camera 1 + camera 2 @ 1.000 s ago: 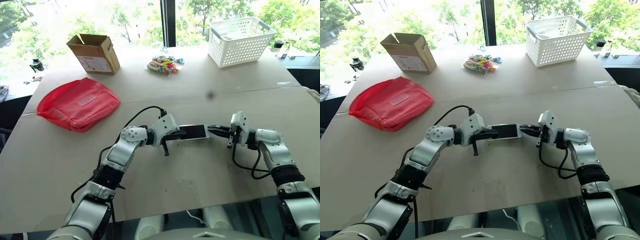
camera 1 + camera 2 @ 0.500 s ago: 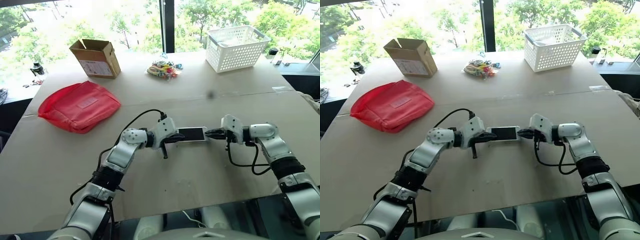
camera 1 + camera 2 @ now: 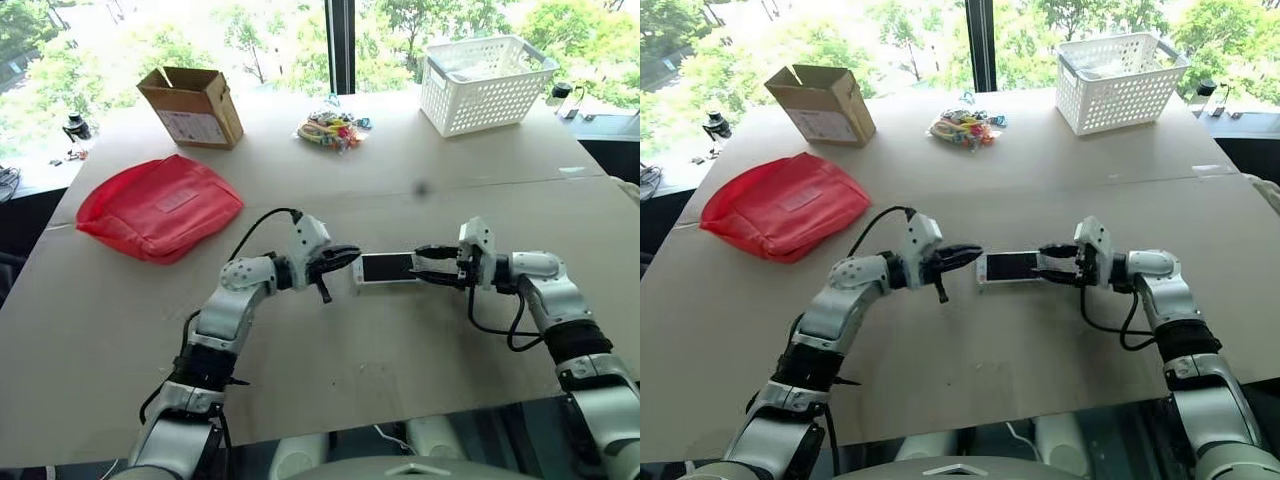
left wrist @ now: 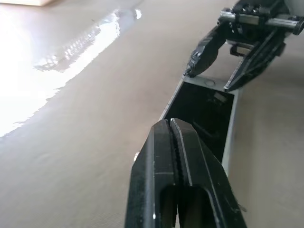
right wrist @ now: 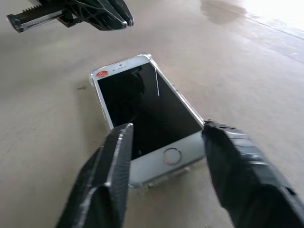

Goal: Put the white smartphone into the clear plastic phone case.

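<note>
The white smartphone (image 5: 145, 111) is slick, rigid glass; grip its long edges. Your right gripper (image 5: 164, 164) straddles it, jaws apart; left gripper (image 4: 176, 142) looks closed, empty.

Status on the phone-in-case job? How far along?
Done, by the look of it: the white smartphone with the dark screen lies flat on the beige table, the clear plastic phone case rimming its edges. In hand: nothing. The left tool is shut, off the phone; the right tool is open astride its home-button end. Left: confirm the corners are seated, then withdraw.
</note>
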